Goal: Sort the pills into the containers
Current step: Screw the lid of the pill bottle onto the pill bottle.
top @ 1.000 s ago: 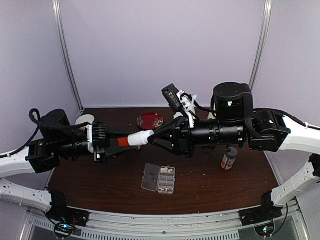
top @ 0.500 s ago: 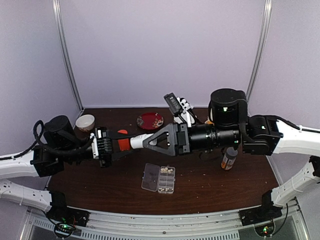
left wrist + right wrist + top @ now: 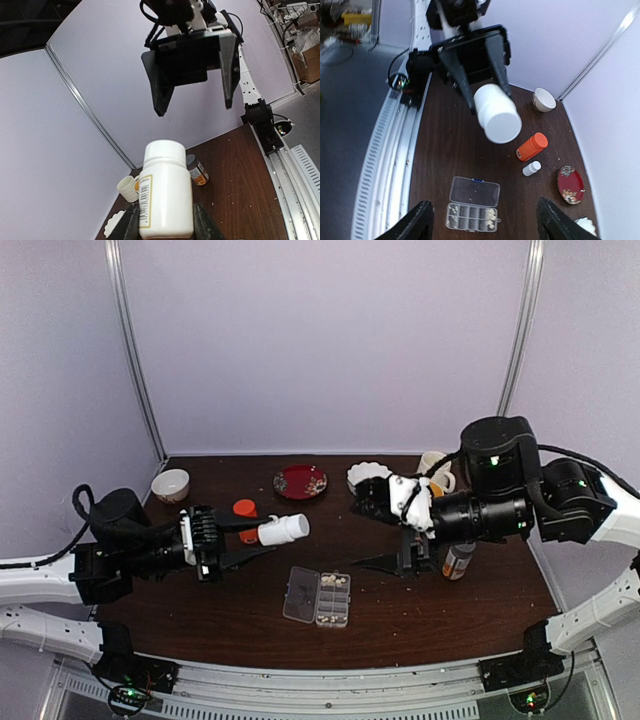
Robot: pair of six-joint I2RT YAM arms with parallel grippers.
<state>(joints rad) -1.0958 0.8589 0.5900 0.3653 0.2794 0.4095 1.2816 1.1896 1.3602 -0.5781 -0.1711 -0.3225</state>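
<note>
Several beige pills (image 3: 335, 586) lie in cells of the clear pill box (image 3: 300, 596), its lid flat open on the dark worktop (image 3: 450, 620). Above, fingers of the left gripper (image 3: 262, 537) clamp a white bottle (image 3: 285, 530); the right gripper (image 3: 375, 532) faces it, fingers wide and empty.
</note>
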